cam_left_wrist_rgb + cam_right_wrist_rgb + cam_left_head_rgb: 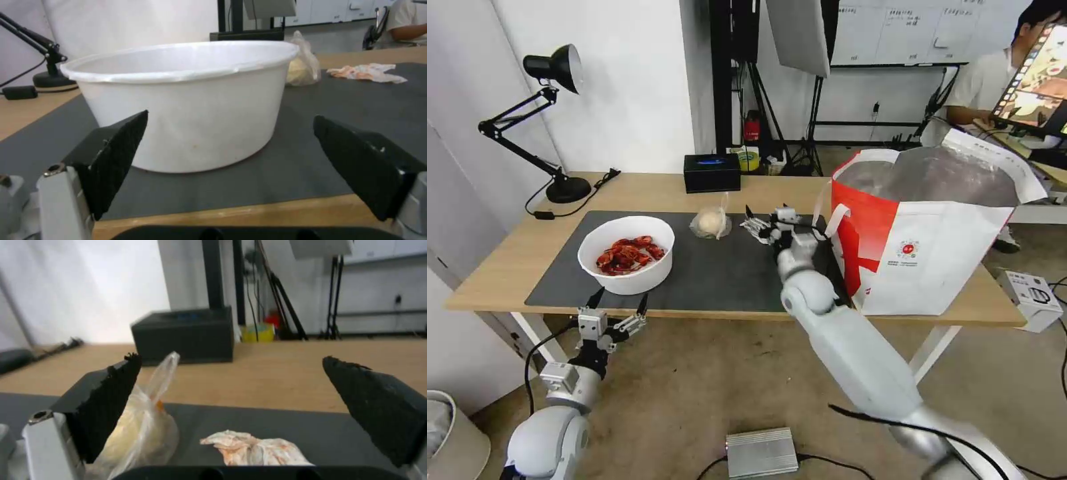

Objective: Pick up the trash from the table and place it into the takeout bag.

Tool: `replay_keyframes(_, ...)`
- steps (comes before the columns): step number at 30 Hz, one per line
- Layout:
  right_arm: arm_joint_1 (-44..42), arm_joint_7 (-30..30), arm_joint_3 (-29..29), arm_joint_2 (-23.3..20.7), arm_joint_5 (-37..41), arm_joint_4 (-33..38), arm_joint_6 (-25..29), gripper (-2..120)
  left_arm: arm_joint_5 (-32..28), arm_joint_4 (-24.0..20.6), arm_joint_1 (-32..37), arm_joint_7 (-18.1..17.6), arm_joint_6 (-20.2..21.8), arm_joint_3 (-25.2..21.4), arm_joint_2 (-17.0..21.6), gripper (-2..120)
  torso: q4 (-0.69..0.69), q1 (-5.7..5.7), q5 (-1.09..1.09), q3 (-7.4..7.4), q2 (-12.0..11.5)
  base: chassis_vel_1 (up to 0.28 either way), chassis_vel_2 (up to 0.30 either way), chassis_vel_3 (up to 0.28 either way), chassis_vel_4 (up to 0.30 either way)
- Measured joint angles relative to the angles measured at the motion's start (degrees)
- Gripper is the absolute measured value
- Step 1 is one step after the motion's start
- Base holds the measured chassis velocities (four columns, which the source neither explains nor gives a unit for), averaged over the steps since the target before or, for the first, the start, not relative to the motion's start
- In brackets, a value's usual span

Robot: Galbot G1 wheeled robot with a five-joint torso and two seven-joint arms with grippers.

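A white round bowl [626, 257] [186, 106] of red shells stands on the left part of the dark mat [720, 273] on the table [500, 273]. My left gripper [620, 305] [230, 118] hangs open just off the table's front edge, facing the bowl's wall. Mid-mat lies a small clear bag [712, 222] [138, 430] with a pale lump. Beside it is a crumpled, stained tissue [752, 228] [258, 450] [367, 72]. My right gripper [760, 227] [231, 358] is open just above the tissue. The takeout bag [920, 247] stands open on the table's right end.
A black desk lamp [554, 120] stands at the back left and a black tissue box [712, 172] [184, 333] at the back edge. On the floor are a silver box [760, 452], a white box [1030, 297] and a bin [447, 433].
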Motion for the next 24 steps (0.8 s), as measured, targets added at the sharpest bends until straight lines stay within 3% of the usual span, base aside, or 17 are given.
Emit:
replay_keyframes(5,5.8,5.2,-1.7,2.9,4.3,-6.3,-6.1,100,0.0,0.5,0.0,0.2,-0.4,0.0,0.1,100,-0.01,0.0,0.0,0.0,0.0,0.0,0.0,0.0,0.0)
replay_keyframes(15,10.4,11.3,-1.6,6.4,13.8,-11.9,-14.2,100,0.0,0.7,-0.3,0.4,-0.5,0.1,-0.5,100,-0.01,-0.01,0.01,0.0,0.0,0.0,0.0,0.0,0.0)
replay_keyframes(24,11.6,12.3,-1.0,6.7,14.6,-15.9,-16.3,100,0.1,1.0,-1.3,0.4,-0.3,0.8,-0.6,100,-0.01,-0.01,0.01,0.0,0.0,0.0,0.0,0.0,0.0)
